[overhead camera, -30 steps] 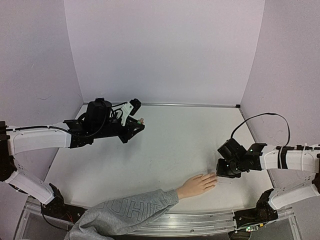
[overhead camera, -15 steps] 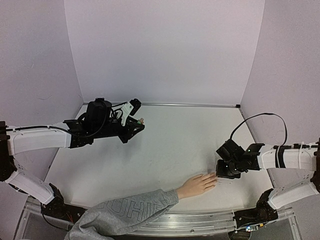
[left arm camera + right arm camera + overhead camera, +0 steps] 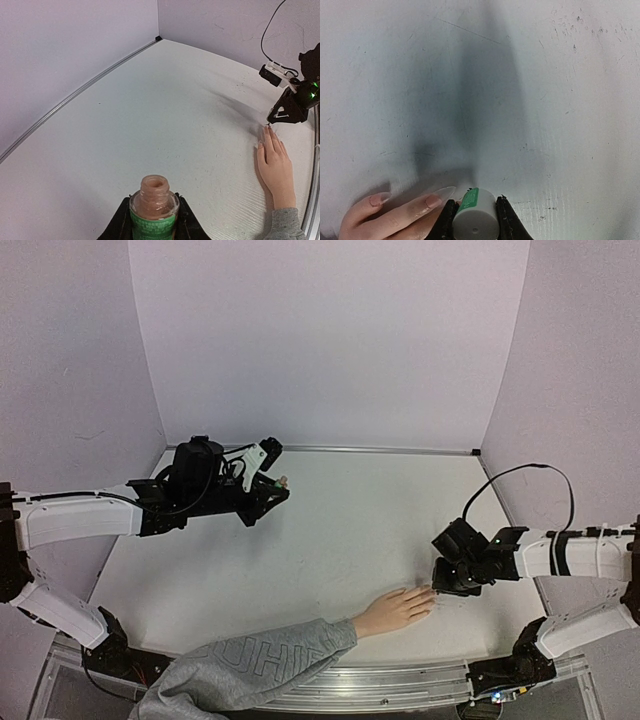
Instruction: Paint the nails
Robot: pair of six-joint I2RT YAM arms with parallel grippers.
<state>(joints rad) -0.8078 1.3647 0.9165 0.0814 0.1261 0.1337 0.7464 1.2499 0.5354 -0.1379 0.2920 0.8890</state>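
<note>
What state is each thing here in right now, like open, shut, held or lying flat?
mannequin hand: flat, palm down on the table.
nails: two look pink, one pale.
polish bottle: uncapped, upright, held in the left gripper.
white cap: clamped in the right gripper, right at the nails.

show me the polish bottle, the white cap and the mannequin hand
polish bottle (image 3: 154, 204), left wrist view, glass shoulder under the open neck
white cap (image 3: 476, 221), right wrist view, its round end face
mannequin hand (image 3: 277, 172), left wrist view, back of the hand
</note>
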